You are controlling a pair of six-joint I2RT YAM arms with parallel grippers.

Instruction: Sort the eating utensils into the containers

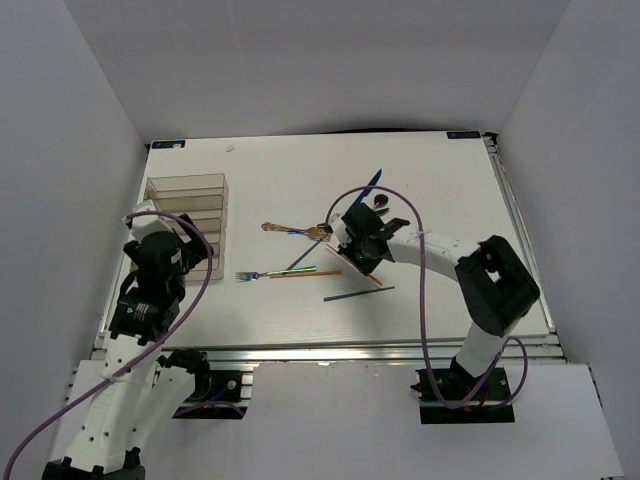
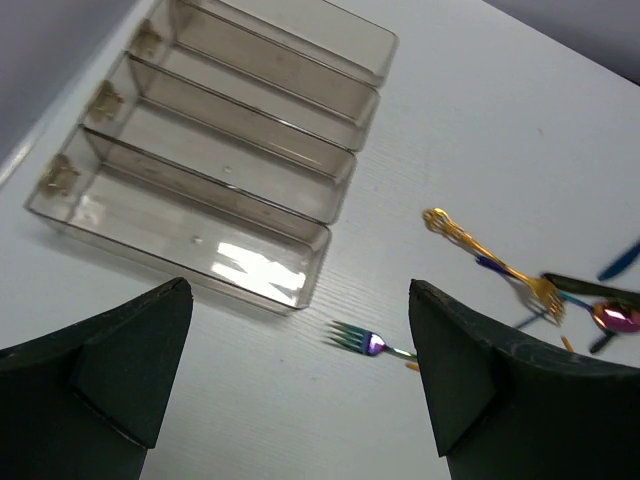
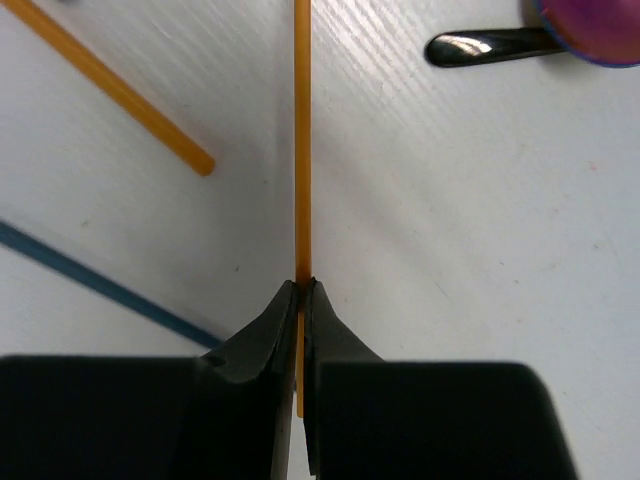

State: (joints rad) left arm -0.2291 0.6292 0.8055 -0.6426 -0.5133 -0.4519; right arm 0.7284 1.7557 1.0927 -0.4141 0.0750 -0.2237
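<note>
Jaws first: my right gripper (image 3: 301,290) is pinched tight on an orange stick (image 3: 300,150), which runs straight out from between the fingertips and away across the white desk (image 1: 440,180). My left gripper (image 2: 298,298) hangs spread wide above the desk. Its wrist view shows a corner of the organiser (image 1: 185,200) and the tines of the rainbow fork (image 2: 355,340) in the gap between its fingers.

That organiser is the biggest thing on the desk: a clear, brownish box by the left edge, toward the far-left corner. Its narrow compartments lie side by side, each running parallel to the far edge. In the top view my left wrist sits over its near end.

The cutlery is scattered about the middle of the desk, with the rainbow fork's tines close to the organiser. A blue knife (image 1: 368,187) lies on a slant, closest of the lot to the far edge. A gold fork (image 1: 290,230) lies just to the left of my right wrist, and the rainbow fork lies nearer the near edge. A second orange stick (image 3: 110,90) lies at an angle to the left of the gripped one, its end close to it but not touching. A grey stick (image 1: 358,293) lies closest to the near edge. To the right of the gripped stick and clear of it is a dark spoon (image 3: 490,45) with a purple bowl.
</note>
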